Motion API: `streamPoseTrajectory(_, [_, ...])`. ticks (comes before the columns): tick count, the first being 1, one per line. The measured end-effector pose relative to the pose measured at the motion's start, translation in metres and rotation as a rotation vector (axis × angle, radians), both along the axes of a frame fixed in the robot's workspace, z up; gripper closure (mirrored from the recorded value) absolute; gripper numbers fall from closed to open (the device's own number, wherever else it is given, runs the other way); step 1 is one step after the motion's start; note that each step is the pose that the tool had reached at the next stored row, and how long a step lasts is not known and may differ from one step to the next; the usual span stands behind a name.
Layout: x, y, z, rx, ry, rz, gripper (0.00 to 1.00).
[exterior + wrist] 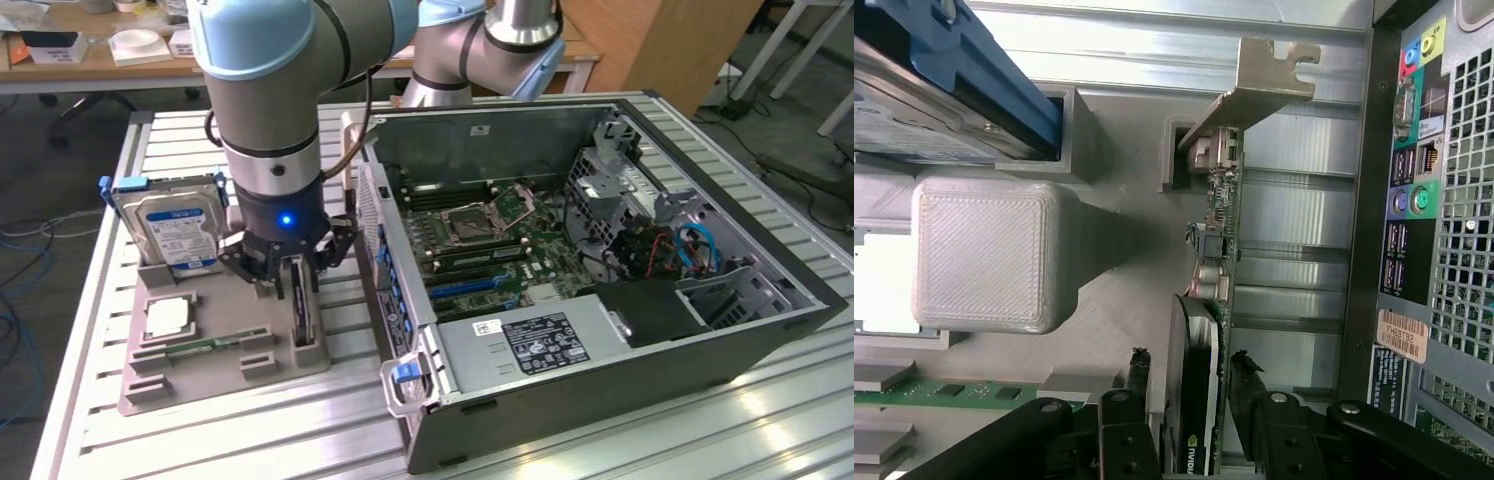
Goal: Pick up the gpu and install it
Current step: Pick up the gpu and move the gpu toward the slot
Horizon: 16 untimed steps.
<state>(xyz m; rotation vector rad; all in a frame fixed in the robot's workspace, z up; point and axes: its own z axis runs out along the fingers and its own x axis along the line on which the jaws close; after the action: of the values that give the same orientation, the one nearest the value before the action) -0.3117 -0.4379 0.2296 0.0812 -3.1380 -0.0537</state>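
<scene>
My gripper [284, 268] hangs low over the grey holder tray [214, 378], jaws wide and set astride the gpu [1212, 250]. The card stands on edge in a slot along the tray's side nearest the open computer case [747, 335]. My fingertips [1138, 372] flank the end with the black fan, one on the fan side and one on the board's back. A sliver of gap shows on each side, so nothing is clamped. The silver bracket [1259, 85] is at the card's other end. On the tray's side away from the case, the blue-labelled hard drive [171, 225] stands upright. A processor chip [167, 316] lies flat and a memory stick [200, 347] stands on edge in the tray's middle.
</scene>
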Motion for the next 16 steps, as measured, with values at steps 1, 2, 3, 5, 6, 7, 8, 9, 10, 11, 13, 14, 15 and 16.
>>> streamPoseTrajectory(1, [0.0,0.0,0.0,0.0,0.0,0.0,0.55])
streamPoseTrajectory(2, [0.0,0.0,0.0,0.0,0.0,0.0,0.55])
streamPoseTrajectory(3, [0.0,0.0,0.0,0.0,0.0,0.0,0.55])
streamPoseTrajectory(5, [0.0,0.0,0.0,0.0,0.0,0.0,0.57])
streamPoseTrajectory(6, [0.0,0.0,0.0,0.0,0.0,0.0,0.57])
streamPoseTrajectory(7, [0.0,0.0,0.0,0.0,0.0,0.0,0.64])
streamPoseTrajectory(8, [0.0,0.0,0.0,0.0,0.0,0.0,0.64])
streamPoseTrajectory(9, [0.0,0.0,-0.0001,-0.0001,0.0001,0.0,0.64])
streamPoseTrajectory(10, [0.0,0.0,-0.0003,0.0,0.0,0.0,0.64])
streamPoseTrajectory(11, [-0.0001,-0.0001,-0.0006,0.0,0.0,0.0,0.64])
streamPoseTrajectory(13, [-0.0001,-0.0001,-0.0013,0.0,-0.0001,0.0,0.64])
streamPoseTrajectory(14, [0.0,-0.0002,-0.0017,0.0,-0.0002,0.0,0.64])
streamPoseTrajectory(15, [0.0,-0.0002,-0.0017,0.0,-0.0001,0.0,0.64])
streamPoseTrajectory(16, [0.0,-0.0002,-0.0016,-0.0001,-0.0001,0.0,0.64])
